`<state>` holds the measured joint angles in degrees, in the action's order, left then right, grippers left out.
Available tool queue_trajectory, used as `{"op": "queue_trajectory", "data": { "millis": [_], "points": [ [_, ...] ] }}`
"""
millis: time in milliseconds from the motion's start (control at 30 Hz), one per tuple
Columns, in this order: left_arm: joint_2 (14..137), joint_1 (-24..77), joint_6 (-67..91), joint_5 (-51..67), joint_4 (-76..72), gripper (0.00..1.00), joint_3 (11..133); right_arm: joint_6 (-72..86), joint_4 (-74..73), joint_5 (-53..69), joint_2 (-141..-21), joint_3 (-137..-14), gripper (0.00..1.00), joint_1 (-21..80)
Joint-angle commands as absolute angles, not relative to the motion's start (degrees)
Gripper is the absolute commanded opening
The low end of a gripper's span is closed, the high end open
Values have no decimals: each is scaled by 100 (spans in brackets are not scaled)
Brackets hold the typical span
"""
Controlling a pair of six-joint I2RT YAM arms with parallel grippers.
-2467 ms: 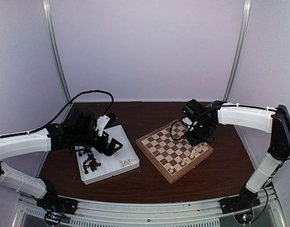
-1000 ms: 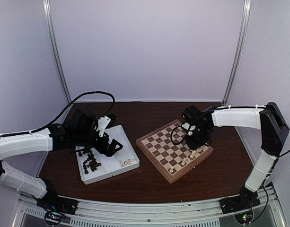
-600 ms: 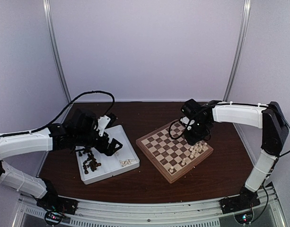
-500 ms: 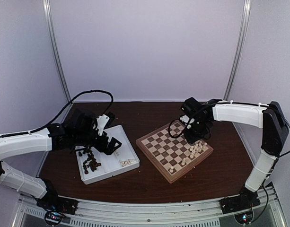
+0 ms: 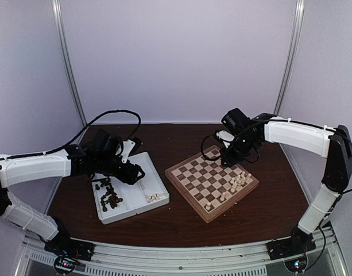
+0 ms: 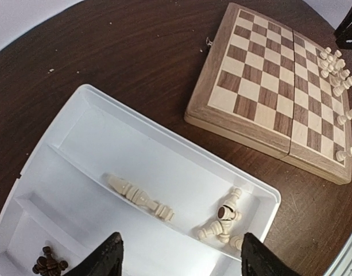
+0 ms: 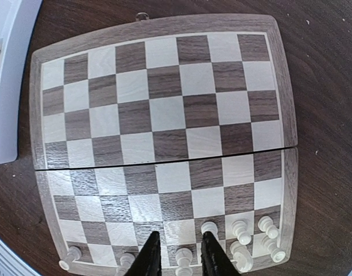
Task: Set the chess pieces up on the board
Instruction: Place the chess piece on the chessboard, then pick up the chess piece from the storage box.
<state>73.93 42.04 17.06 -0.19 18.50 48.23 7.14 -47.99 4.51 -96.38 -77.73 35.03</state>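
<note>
The board lies right of centre, also seen in the right wrist view and the left wrist view. Several cream chess pieces stand along its right edge. More cream chess pieces and dark ones lie in the white tray. My left gripper hovers open over the tray, with nothing between its fingers. My right gripper hangs above the board's far side, its jaws a narrow gap apart and empty; a standing cream piece shows below them.
The white tray has three compartments split by straight walls, cream pieces in one and dark pieces in another. Dark wooden tabletop surrounds tray and board. A black cable loops behind the left arm.
My right gripper has risen and drawn back from the cream pieces toward the board's far side. My left gripper has shifted slightly over the tray and its jaws have narrowed somewhat.
</note>
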Motion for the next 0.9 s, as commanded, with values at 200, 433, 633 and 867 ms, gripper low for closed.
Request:
{"op": "queue_trajectory", "data": {
  "millis": [200,433,633,867],
  "points": [
    [8557,3964,1581,388,2670,67,5889,633,-4234,1322,-9398,-7962,25,3677],
    [9258,3964,1430,162,3823,60,6878,712,-3730,1662,-9402,-7669,26,3685],
    [10071,3964,2002,-514,5075,61,7960,699,-3421,1869,-9453,-7590,26,3678],
    [10757,3991,3584,-860,5859,70,8916,879,-2772,2214,-9481,-7376,26,3683]
  ]
}}
